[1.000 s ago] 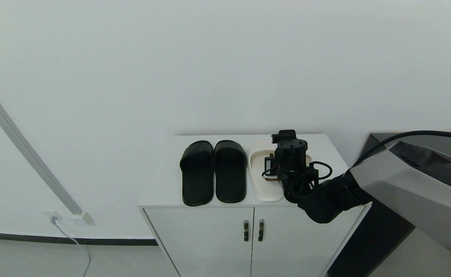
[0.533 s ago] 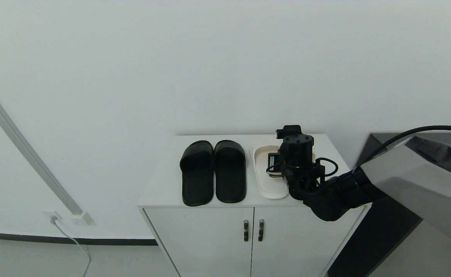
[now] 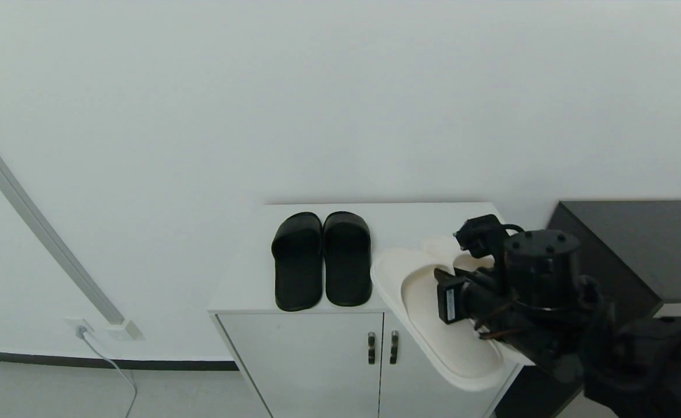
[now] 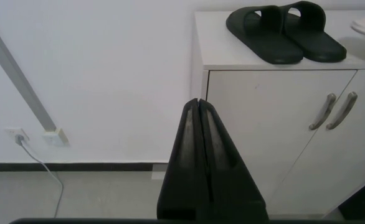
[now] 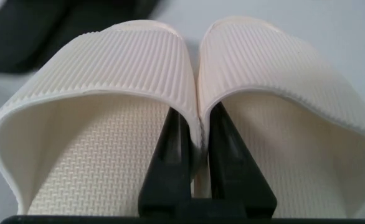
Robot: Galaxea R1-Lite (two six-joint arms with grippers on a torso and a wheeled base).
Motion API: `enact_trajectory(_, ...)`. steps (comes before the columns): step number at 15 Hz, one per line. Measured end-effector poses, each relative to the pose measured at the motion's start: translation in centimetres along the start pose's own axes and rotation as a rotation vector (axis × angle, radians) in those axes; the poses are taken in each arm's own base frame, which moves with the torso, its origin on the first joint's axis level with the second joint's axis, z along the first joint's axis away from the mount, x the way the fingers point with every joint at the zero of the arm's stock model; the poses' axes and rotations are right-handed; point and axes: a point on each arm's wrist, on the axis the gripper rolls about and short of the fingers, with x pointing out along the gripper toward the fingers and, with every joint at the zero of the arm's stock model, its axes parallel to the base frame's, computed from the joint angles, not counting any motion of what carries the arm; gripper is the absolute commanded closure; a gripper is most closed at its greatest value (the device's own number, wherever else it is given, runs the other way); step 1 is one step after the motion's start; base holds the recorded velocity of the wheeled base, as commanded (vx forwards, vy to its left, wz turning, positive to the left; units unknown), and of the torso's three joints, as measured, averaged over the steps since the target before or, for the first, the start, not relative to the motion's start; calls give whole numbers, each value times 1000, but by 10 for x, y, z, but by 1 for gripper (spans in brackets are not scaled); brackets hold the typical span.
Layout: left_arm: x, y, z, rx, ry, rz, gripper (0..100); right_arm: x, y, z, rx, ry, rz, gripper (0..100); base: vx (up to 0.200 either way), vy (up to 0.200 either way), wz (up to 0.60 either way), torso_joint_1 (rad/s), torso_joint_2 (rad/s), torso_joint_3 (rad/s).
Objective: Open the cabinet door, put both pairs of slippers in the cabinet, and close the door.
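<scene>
I put the task at an early stage. Both doors of the white two-door cabinet (image 3: 305, 354) are shut, with the paired grey bar handles (image 3: 382, 347) untouched, and nothing is inside as far as I can see. The pair of black moulded slide slippers (image 3: 321, 261) sits side by side on the cabinet top, toes toward the wall. The pair of cream ribbed foam slippers (image 3: 439, 325) is in my right gripper (image 5: 197, 146). Its fingers are clamped on the two inner strap walls, pressing them together, so both shoes hang as one bundle. The bundle looks lifted off the top and hangs out past the front right of the cabinet, heels tipped down. My left gripper (image 4: 199, 155) has its fingers together and holds nothing. It sits off to the left of the cabinet, at about the height of its top, so I judge it is the one free to pull a handle. That leaves opening a door, stowing the cream pair, fetching and stowing the black pair, and closing up. As for writing, a small white sticker (image 3: 449, 302) on the right wrist carries print too fine to read, and I see no legible marks on the slippers or the cabinet.
</scene>
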Motion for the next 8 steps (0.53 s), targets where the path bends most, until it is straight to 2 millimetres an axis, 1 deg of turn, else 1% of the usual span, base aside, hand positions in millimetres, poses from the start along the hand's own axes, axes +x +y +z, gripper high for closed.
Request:
enact_trajectory(1,0,0,0,0,0,0,100,-21,4,-4,-11,10,65,100,0,0,0,0,0,0)
enact_trajectory(3,0,0,0,0,0,0,100,-48,13,-7,-27,8,153,100,0,0,0,0,0,0)
enact_trajectory(5,0,0,0,0,0,0,100,-58,15,-7,-28,-1,183,100,0,0,0,0,0,0)
enact_trajectory(8,0,0,0,0,0,0,100,-65,16,-9,-30,5,212,100,-200,0,0,-1,1,7)
